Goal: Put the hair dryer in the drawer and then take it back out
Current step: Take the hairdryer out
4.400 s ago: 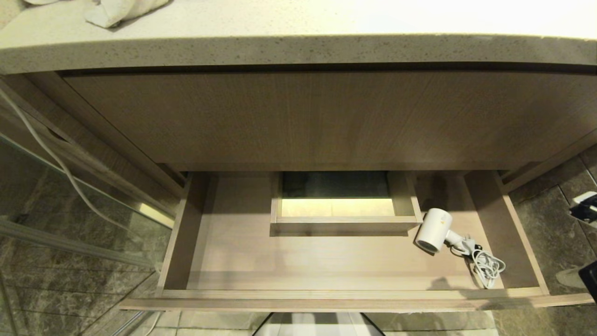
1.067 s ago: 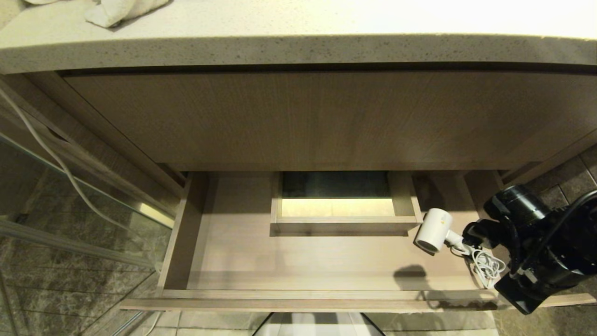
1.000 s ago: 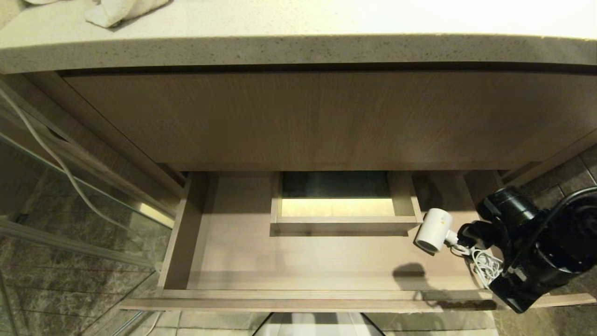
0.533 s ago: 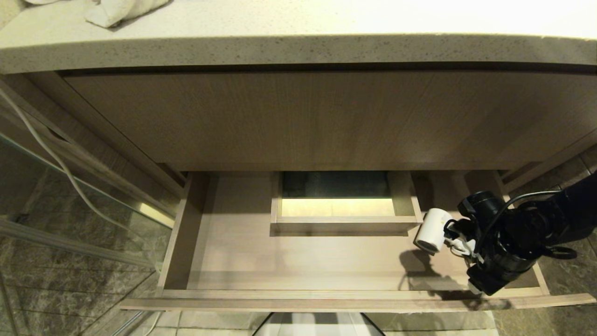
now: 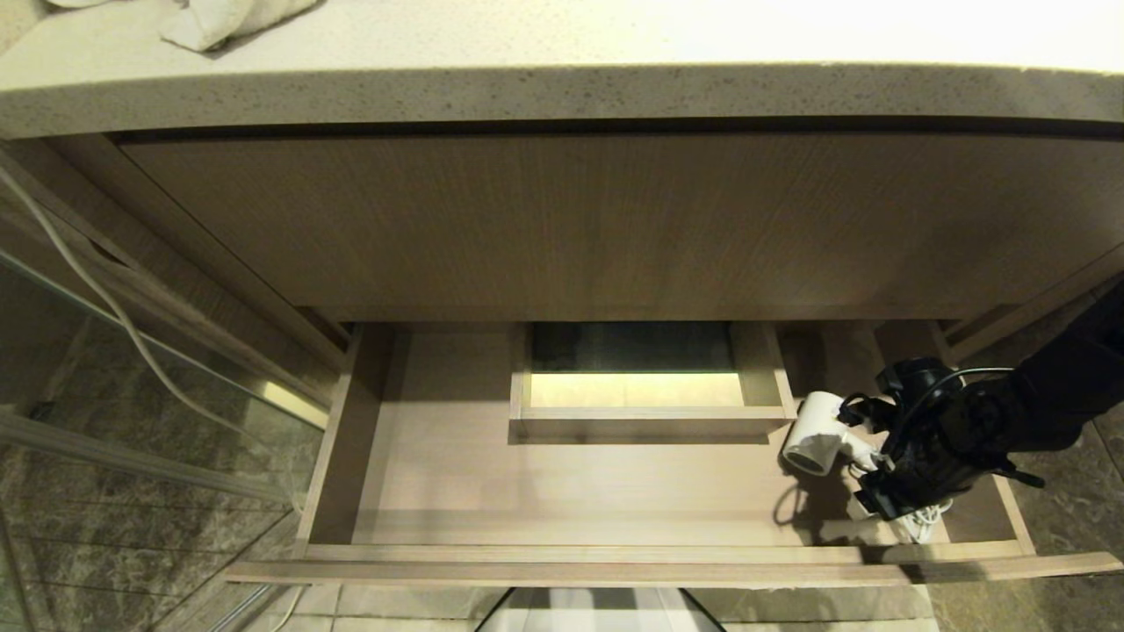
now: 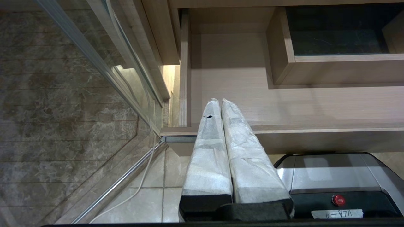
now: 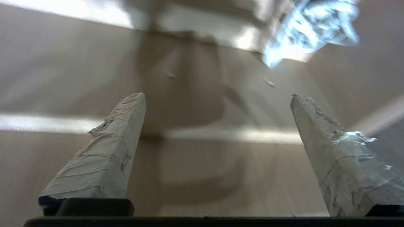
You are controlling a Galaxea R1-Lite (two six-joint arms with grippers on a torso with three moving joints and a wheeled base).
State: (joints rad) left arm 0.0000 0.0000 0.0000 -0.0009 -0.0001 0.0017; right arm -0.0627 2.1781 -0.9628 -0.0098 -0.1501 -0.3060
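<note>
Head view: dryer (image 5: pixel 817 434) lies in open drawer (image 5: pixel 615 555), right end, beside boxed cut-out; right gripper (image 5: pixel 865 456) over its handle and cord (image 5: pixel 922 520).
Left wrist view: left gripper (image 6: pixel 217 104) before drawer, jaws together.
Right wrist view: jaws wide apart, empty.

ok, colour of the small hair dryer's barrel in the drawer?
White barrel of the small hair dryer; clearest in the head view.

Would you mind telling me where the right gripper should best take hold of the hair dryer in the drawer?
Probably the slim handle, from above. The hair dryer lies on its side at the right of the drawer; its barrel looks wide for the fingers, and the handle sticks out toward the right gripper, which is open above it. Steer clear of the coiled cord.
</note>
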